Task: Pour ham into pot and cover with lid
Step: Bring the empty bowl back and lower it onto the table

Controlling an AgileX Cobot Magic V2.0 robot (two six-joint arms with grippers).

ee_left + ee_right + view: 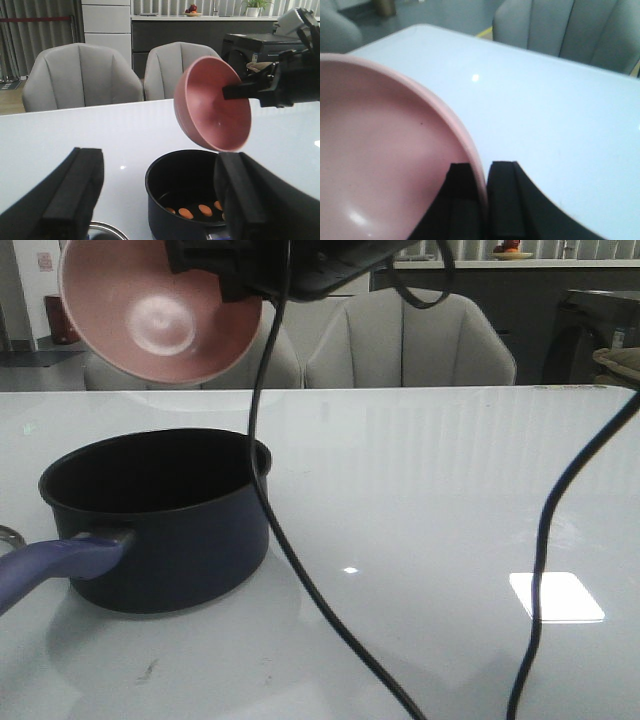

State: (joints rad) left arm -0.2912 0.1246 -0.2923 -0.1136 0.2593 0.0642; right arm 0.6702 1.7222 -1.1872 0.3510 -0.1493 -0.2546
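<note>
Right gripper (485, 200) jaws pinch the tipped, emptied bowl (160, 315) rim above the pot (160, 520); ham (192, 212) inside. Left gripper (157, 200) jaws wide, empty. Advise clearing the bowl before fetching the lid.

My front camera sat low at the table (420, 490) edge, facing forward toward the chairs (410, 340). The left wrist camera looked the same way from farther back and higher, sharing the pot (190, 195) and pink bowl (212, 110). The right wrist camera pressed close against that bowl's rim.
</note>
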